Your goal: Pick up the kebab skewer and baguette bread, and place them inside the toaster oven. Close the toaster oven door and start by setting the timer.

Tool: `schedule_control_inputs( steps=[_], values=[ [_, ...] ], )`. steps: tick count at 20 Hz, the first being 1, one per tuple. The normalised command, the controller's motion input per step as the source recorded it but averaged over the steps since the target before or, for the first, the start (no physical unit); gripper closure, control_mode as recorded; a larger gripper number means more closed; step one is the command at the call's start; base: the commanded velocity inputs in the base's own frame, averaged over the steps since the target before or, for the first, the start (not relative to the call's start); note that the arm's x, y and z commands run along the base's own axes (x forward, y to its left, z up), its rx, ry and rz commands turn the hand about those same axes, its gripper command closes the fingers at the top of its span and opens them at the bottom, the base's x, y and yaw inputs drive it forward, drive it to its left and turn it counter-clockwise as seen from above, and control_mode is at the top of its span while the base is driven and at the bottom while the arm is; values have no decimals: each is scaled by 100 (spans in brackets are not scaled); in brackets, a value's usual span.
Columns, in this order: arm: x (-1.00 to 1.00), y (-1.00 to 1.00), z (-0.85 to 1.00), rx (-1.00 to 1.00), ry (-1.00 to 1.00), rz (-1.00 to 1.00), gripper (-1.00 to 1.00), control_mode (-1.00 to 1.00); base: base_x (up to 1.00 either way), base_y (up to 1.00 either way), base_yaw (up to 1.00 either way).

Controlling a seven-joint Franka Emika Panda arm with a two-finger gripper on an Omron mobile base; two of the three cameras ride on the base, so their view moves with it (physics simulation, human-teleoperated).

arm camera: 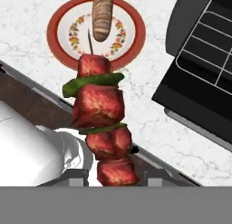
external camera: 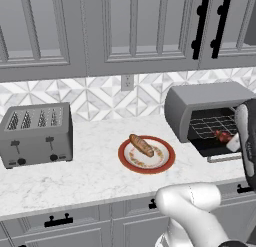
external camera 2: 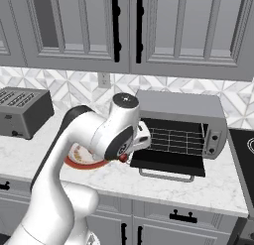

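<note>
White marble counter under grey cabinets, tiled wall behind. Claw grips the skewer, held before the open oven, left of its lowered door, over the counter's front edge. Bread lies on the red-rimmed plate, left of the oven.

Left base view: behind-left of arm, looking forward and down over the counter.
Right base view: behind-right, same counter, arm close in foreground.
Shared: toaster oven, plate, toaster.
Hand view: close, looking down at the counter's front edge, plate, oven door.
</note>
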Motion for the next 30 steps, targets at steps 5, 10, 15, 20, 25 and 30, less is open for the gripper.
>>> schedule_control_inputs(
  steps=[5,10,15,20,25,30],
  values=[
    [7,-40,18,0,-13,21,100,-100,0,0,0],
    [16,-6,10,0,-3,8,100,-100,0,0,0],
    [10,-5,-2,0,-1,0,100,-100,0,0,0],
    [39,0,-4,0,-6,-4,100,-100,0,0,0],
    [47,0,-29,0,-5,-2,100,-100,0,0,0],
    [48,-4,-17,0,-2,0,100,-100,0,0,0]
  ],
)
